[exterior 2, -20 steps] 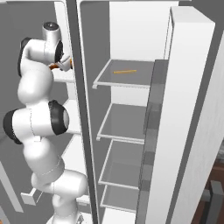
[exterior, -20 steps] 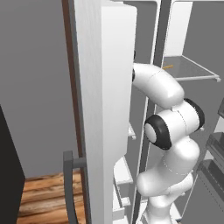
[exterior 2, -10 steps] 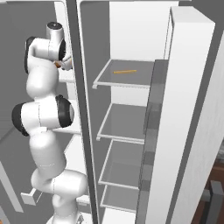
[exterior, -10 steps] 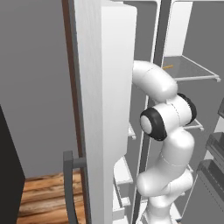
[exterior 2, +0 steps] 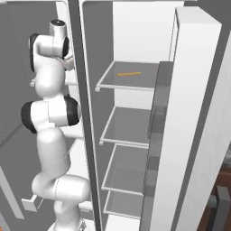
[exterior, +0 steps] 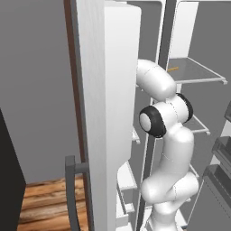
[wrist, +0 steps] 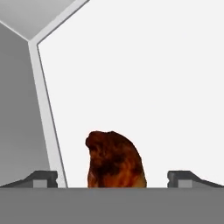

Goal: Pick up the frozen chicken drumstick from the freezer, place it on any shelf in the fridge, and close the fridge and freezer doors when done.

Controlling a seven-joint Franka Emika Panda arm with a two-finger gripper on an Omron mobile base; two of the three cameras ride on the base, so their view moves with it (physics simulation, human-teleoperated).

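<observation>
A plain grey wall (exterior: 36, 90) rises above a wooden plank floor (exterior: 43, 205).

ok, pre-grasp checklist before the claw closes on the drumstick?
1. Target in line: ok. The orange-brown lumpy chicken drumstick sits between the dark fingertips in the hand view.
2. Claw open: ok, tips stand wide on both sides of the drumstick, not touching it.
3. Reach depth: cannot tell; the drumstick's base is hidden behind the grey gripper body.
4. White freezer compartment access: ok, the arm reaches in at an upper shelf.
5. Drop spot: ok, the wide grey fridge shelf is bare; the top one holds a thin yellow-orange stick.
6. Plain white fridge door open: ok.
</observation>
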